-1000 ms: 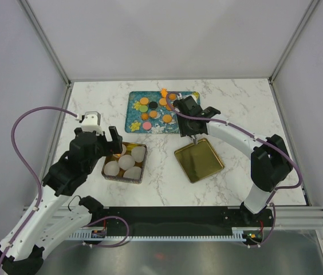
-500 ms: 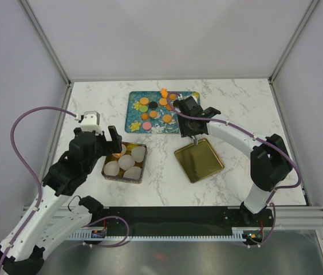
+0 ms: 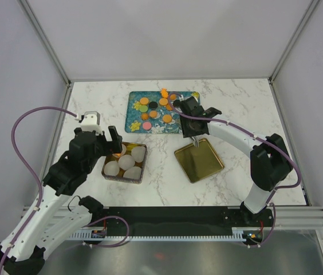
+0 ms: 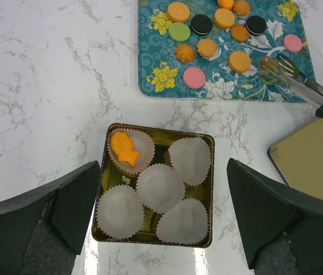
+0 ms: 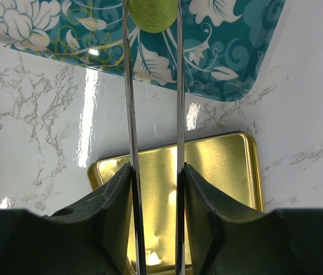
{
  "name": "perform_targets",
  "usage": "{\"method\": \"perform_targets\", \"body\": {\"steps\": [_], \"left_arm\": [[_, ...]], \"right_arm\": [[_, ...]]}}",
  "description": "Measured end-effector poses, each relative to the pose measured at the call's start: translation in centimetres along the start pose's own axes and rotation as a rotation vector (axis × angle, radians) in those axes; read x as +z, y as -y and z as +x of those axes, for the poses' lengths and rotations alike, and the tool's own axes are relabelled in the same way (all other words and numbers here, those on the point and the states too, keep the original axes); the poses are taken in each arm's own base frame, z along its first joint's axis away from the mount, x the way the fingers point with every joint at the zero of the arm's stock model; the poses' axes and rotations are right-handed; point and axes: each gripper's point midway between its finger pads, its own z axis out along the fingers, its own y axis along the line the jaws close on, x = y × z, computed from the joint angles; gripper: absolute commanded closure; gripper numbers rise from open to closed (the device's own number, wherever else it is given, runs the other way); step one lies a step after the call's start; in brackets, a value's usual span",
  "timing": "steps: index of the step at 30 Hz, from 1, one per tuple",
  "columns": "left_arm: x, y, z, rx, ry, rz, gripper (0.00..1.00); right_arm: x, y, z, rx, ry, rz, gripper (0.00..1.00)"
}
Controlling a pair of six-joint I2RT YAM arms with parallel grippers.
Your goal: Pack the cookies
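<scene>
One green cookie (image 5: 153, 14) is cut off by the top edge of the right wrist view, pinched between the tips of the tongs (image 5: 130, 114) above the right end of the tray (image 5: 230, 51); whether it touches the tray cannot be told. The right gripper (image 5: 156, 192) presses both fingers against the tong arms, and those fingers hide the lower part of the lid (image 5: 219, 172), which lies just off the tray's near edge. Most cookies (image 4: 178, 11) lie loose on the tray as flat discs in orange, green, black and pink, a few cut off at the top of the left wrist view. Another, a fish cookie (image 4: 124, 150), orange, lies in one of five white pleated cups (image 4: 160, 187) inside the tin (image 4: 160, 135), which stands on the table (image 4: 47, 86) near the tray's left end, apart from it. The left gripper (image 4: 162, 172) hangs over the tin with its fingers spread wide, their lower parts cropped by the frame. From above, that arm covers the tin's left corner.
</scene>
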Motion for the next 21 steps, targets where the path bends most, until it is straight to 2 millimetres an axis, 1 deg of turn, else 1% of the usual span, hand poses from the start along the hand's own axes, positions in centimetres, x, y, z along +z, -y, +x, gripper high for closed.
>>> {"method": "perform_targets", "body": {"steps": [6, 11, 17, 21], "left_arm": [[0.0, 0.0, 0.1, 0.0, -0.002, 0.002, 0.0], [0.1, -0.1, 0.1, -0.001, -0.002, -0.003, 0.0], [0.1, -0.2, 0.0, -0.003, -0.001, -0.007, 0.0], [0.1, -0.3, 0.0, -0.004, -0.001, -0.009, 0.0]], "right_arm": [[-0.1, 0.0, -0.1, 0.0, -0.001, -0.003, 0.6], [-0.9, -0.2, -1.1, 0.006, 0.02, -0.014, 0.61], [-2.8, -0.6, -2.5, 0.016, 0.062, -0.046, 0.61], [-4.3, -1.5, -3.6, 0.012, 0.099, -0.075, 0.61]]}}
